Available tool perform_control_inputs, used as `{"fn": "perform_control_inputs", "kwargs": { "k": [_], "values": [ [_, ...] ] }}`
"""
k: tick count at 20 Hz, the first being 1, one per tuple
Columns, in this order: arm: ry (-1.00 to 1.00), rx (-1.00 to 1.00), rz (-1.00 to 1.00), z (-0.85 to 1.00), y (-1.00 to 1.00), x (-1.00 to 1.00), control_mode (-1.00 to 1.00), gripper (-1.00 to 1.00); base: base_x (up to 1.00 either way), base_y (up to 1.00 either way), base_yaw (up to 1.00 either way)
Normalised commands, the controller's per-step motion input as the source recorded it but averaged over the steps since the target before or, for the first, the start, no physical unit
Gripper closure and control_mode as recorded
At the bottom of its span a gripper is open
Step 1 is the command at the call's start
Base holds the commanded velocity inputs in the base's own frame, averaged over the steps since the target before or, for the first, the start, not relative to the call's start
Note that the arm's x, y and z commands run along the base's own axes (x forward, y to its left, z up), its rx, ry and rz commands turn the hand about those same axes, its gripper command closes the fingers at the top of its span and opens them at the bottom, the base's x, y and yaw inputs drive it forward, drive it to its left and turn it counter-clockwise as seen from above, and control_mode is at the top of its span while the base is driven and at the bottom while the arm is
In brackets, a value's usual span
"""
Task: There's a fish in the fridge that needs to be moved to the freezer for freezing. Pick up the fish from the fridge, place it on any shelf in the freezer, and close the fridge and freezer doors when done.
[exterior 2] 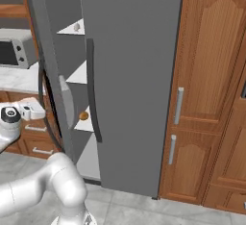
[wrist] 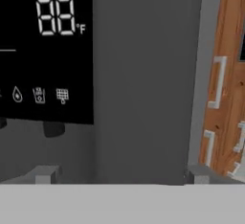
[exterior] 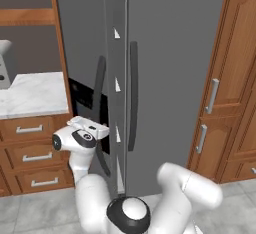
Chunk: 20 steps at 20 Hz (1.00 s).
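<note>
Tool [wrist: 119,175] spread empty at freezer door [wrist: 143,74], small brown item [exterior 2: 83,116] on shelf [exterior 2: 85,125]

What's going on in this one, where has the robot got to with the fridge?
The arm's open, empty end effector sits right up against the freezer door, facing its black dispenser panel. That door stands partly ajar, so narrow white shelves show through the gap, with a small brownish item on one. The wider fridge door looks shut. No fish can be made out, and nothing is being carried yet.
</note>
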Motion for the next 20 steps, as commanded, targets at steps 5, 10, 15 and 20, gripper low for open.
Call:
{"fn": "perform_control_inputs", "kwargs": {
  "k": [5, 10, 15, 20],
  "values": [
    [0.10, 0.00, -0.09, 0.00, -1.00, 0.85, -1.00, -1.00, 0.00, 0.00, 0.00],
    [0.02, 0.00, -0.04, 0.00, -0.84, 0.87, -1.00, -1.00, 0.00, 0.00, 0.00],
    [0.00, 0.02, 0.02, 0.00, -0.50, 0.88, -1.00, -1.00, 0.00, 0.00, 0.00],
    [0.00, 0.02, 0.08, 0.00, -0.39, 0.88, -1.00, -1.00, 0.00, 0.00, 0.00]
  ]
}}
